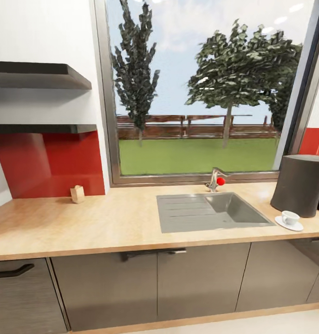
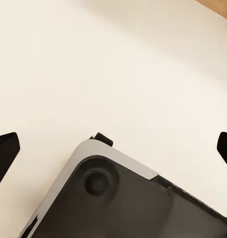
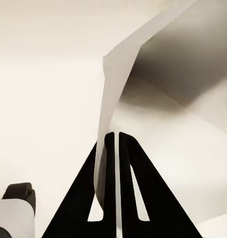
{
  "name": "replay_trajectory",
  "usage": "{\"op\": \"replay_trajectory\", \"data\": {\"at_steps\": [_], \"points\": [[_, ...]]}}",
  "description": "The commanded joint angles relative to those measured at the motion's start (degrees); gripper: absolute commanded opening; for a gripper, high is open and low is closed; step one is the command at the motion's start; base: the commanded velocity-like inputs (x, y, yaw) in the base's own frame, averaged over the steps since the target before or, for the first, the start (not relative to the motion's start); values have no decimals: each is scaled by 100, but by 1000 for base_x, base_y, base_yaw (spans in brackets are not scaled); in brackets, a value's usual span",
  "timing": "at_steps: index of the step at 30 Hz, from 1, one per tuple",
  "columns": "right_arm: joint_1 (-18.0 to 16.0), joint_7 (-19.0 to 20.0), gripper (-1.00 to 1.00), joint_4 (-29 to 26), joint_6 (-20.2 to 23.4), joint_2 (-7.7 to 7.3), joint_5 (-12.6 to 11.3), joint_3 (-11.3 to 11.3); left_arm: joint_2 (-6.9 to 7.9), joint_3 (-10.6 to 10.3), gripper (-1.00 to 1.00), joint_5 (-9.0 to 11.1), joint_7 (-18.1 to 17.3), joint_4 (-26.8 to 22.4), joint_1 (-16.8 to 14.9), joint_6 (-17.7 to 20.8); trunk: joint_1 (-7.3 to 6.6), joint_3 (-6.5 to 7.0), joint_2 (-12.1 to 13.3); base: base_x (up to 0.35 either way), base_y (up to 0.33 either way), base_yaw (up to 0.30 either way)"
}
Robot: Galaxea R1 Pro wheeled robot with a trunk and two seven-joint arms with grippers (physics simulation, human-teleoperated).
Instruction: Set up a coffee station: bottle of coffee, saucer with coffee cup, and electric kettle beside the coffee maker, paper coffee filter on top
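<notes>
- Cabinet fronts sit closest in the head view, under one long wooden counter with one sink and one tap set into it.
- At the far right of the counter stands one dark coffee maker, and just in front of it one white cup already sits on one saucer. So that bit of the job looks done to me.
- One small tan thing stands at the back left by the red splashback; too small to tell what it is. Two dark shelves on the left wall look bare from here.
- Left wrist view: the left gripper is spread wide, just two black fingertips at the picture's edges with nothing between them, hanging over a pale floor and a grey part of the robot's base.
- Right wrist view: the right gripper has its fingers pressed together on the edge of one thin white sheet, which I take for the filter. It fans out past the fingertips, folded and creased.
- Handling guess: the filter is feather-light, floppy and easy to crumple or drop, so an edge pinch like this one is about the only hold, and slow moves would help. It needs to land on top of the coffee maker, which is well off to the right.
- The cup looks like the fragile, slippery one. The coffee maker looks heavy and stays put anyway.
</notes>
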Motion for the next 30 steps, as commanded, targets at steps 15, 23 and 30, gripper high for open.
{"op": "replay_trajectory", "data": {"at_steps": [15, 23, 30], "points": [[-9, 22, -100, 20, -38, 1, 13, -18, 1, -3, 100, 53, -43, 9, -6, -22, 2, -9, -7, 72, -330, 0], [-9, 22, -100, 20, -38, 1, 13, -18, 1, -3, 100, 53, -43, 9, -6, -23, 2, -9, -7, 2, -330, 0], [-9, 22, -100, 20, -38, 1, 13, -18, 1, -3, 100, 53, -43, 9, -6, -23, 2, -9, -7, 0, -330, 0]]}}
